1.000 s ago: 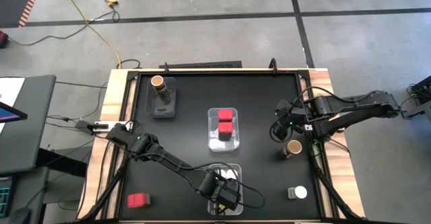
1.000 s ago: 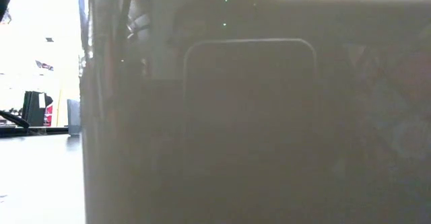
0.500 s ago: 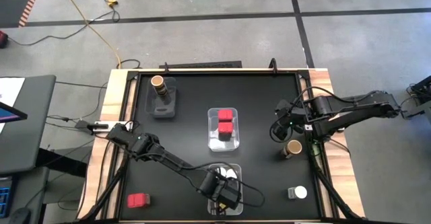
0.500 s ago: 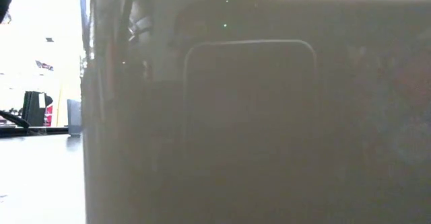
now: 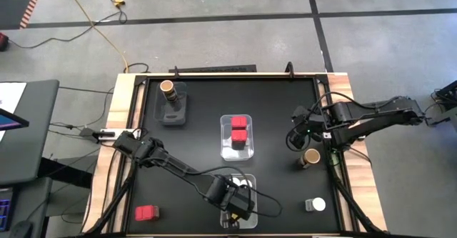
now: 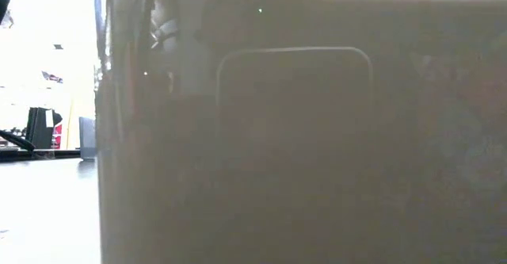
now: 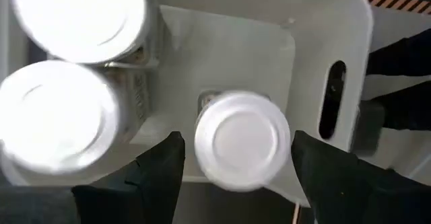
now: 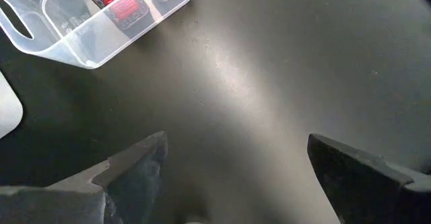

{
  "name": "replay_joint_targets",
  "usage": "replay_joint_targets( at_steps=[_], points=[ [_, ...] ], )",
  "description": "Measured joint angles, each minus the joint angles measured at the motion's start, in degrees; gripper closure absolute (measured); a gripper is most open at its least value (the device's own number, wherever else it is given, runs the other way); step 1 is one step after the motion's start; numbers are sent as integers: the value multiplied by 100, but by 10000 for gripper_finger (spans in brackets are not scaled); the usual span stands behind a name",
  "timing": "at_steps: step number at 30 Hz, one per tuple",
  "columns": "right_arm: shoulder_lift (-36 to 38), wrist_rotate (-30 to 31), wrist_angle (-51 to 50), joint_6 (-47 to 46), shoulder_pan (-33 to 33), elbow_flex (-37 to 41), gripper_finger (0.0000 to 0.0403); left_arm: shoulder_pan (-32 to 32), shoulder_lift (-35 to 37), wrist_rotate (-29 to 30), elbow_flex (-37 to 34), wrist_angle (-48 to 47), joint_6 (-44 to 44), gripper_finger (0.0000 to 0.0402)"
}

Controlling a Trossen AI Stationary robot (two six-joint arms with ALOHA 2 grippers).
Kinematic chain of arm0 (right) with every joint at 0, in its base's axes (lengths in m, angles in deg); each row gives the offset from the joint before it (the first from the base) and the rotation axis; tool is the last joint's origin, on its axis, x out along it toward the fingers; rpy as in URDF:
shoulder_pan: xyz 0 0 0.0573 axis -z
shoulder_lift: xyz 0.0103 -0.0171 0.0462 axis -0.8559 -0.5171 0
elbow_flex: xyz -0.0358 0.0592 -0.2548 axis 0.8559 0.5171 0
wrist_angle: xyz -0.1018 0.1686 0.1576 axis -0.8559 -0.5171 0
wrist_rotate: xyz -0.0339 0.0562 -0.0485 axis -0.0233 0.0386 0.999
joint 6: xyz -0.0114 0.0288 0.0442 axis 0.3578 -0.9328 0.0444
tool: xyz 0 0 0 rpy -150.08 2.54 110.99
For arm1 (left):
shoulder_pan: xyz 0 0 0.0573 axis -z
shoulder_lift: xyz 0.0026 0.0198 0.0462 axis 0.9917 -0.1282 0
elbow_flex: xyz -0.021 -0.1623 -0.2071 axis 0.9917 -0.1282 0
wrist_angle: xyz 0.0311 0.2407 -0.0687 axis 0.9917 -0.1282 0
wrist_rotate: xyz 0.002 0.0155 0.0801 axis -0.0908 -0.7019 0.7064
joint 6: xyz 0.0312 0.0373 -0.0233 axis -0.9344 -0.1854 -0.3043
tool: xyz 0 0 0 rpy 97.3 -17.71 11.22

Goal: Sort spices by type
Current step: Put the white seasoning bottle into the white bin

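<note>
Inspection of the black tabletop (image 5: pixel 200 124): the left gripper (image 7: pixel 236 160) hangs over the clear tub (image 5: pixel 246 184) at the middle of the near edge, fingers parted to either side of a white-lidded jar (image 7: pixel 241 138), with a gap showing on each side of the lid. Two more white-lidded jars (image 7: pixel 64 113) stand in the same tub. The central tub (image 5: pixel 236 136) holds two red boxes (image 5: pixel 238 127). A third red box (image 5: pixel 146 213) lies at the near left corner. One brown-topped jar (image 5: pixel 167 88) stands in the dark grey tray (image 5: pixel 175 113) near the far left corner. The right gripper (image 8: pixel 232 160), fingers wide apart and empty, hovers near the right edge, just beside a second brown-topped jar (image 5: pixel 310 157). A fourth white-lidded jar (image 5: pixel 315 204) sits at the near right corner.
</note>
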Motion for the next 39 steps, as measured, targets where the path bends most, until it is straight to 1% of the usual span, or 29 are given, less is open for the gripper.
replay_joint_targets(
  at_steps=[9, 12, 15, 17, 22, 27, 30, 35, 39],
  points=[
    [0, 0, -24, -2, 0, 0, 19, 3, 648, 27, 0, -563, 79, 141],
    [0, 0, -23, -2, 1, 0, 19, 3, 881, 50, 4, -750, -69, 141],
    [-2, 0, -22, -2, 2, 0, 19, 31, 1021, 69, 4, -890, 177, 141],
    [4, -2, -24, 5, 0, 0, 19, 84, 1052, 306, 4, -917, 158, 141],
    [15, -16, -38, 59, -5, -59, 19, 381, 1023, 1437, 4, -905, 34, 141],
    [5, -15, 23, 68, -91, -396, 19, 521, 1023, 1853, 4, -1097, -7, 141],
    [4, -16, 112, 68, -90, -661, 19, 523, 1023, 1895, 4, -1226, -134, 141],
    [-48, -15, 328, 67, -87, -1043, 19, 470, 1023, 1885, 4, -1257, -671, 141],
    [-201, -13, 346, -102, -153, -1249, 19, 418, 1023, 1857, 4, -1327, -1046, 141]
  ],
)
